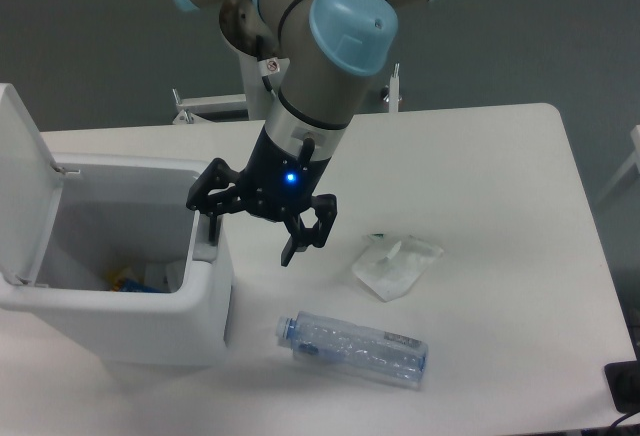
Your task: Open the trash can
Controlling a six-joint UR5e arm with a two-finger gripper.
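Observation:
The white boxy trash can stands at the left of the table. Its lid is swung up and stands nearly upright on the far left side. The inside shows, with some coloured litter at the bottom. My gripper hangs open over the can's right rim. Its left finger rests down on the grey push button. The right finger is in the air beside the can, holding nothing.
A clear plastic bottle lies on its side in front of the gripper. A crumpled white wrapper lies to the right of it. A black object shows at the table's bottom right corner.

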